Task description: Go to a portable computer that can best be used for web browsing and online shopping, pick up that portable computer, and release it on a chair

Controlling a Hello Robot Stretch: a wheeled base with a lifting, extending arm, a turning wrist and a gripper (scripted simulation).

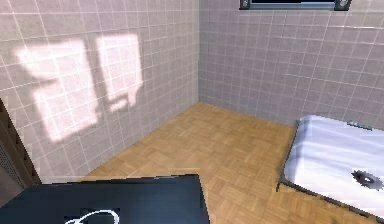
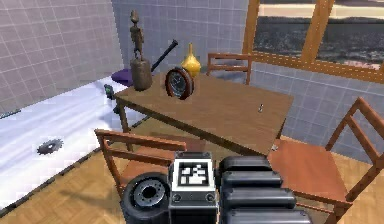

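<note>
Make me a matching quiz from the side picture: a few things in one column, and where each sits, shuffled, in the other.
Things
1. slim dark figure statue
2. yellow gourd-shaped vase
3. white-covered bed
4. round dark red disc

Places
A. on the floor, left of the wooden table
B. at the table's left end, tallest thing there
C. near the table's back edge, before a wooden chair
D. standing upright just in front of the vase

Pairs: 1-B, 2-C, 3-A, 4-D

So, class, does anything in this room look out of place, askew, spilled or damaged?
Two small oddities. A dark stick leans aslant beside the statue on the wooden table. A dark spiky thing lies on the white bed, unusual for bedding. Nothing looks spilled or broken.
</note>
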